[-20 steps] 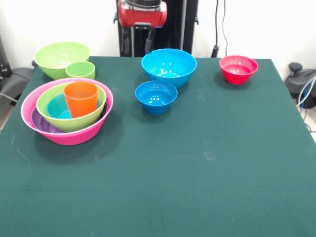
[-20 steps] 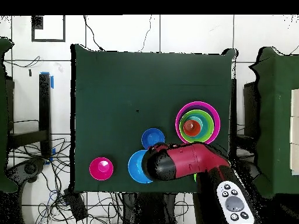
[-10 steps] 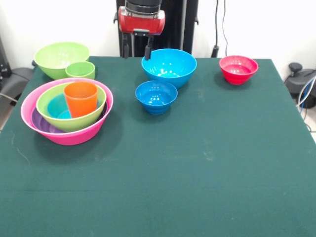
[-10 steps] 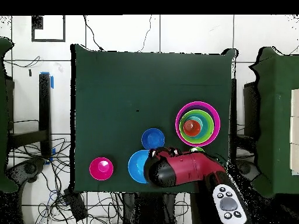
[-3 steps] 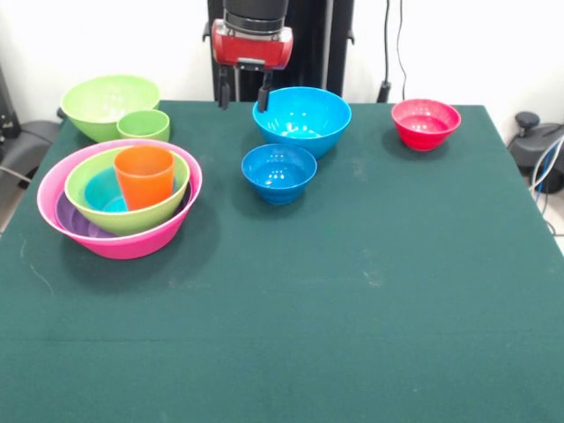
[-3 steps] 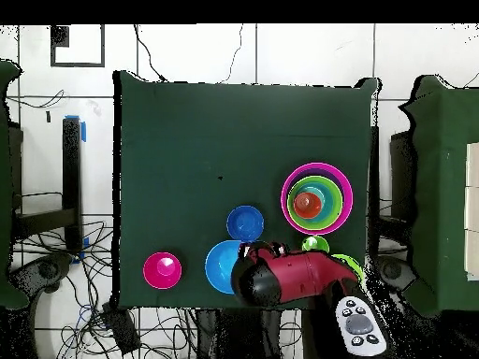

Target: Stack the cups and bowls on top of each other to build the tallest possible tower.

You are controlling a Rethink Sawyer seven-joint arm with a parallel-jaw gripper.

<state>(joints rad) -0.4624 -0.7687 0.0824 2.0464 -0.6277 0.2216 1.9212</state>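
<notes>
The tower stands at the left: a pink bowl (image 5: 123, 245) (image 6: 286, 192) holding purple, lime green (image 5: 167, 207) and blue bowls, with the orange cup (image 5: 144, 174) (image 6: 305, 203) upright in the middle. Behind it are a lime green bowl (image 5: 107, 101) and the light green cup (image 5: 143, 125) (image 6: 315, 245). A large blue bowl (image 5: 301, 119) (image 6: 218, 266), a small blue bowl (image 5: 278, 172) (image 6: 245, 222) and a red bowl (image 5: 426, 122) (image 6: 162, 270) stand apart. My gripper (image 5: 243, 95) hangs open and empty, its fingers (image 5: 263, 95) just left of the large blue bowl's rim.
The red arm (image 6: 295, 276) covers part of the large blue bowl and of the lime green bowl in the overhead view. Black stands and cables line the table's far edge behind the gripper.
The gripper has come lower, its fingers now level with the large blue bowl's rim. In the overhead view the arm drew back toward the base, uncovering the light green cup.
</notes>
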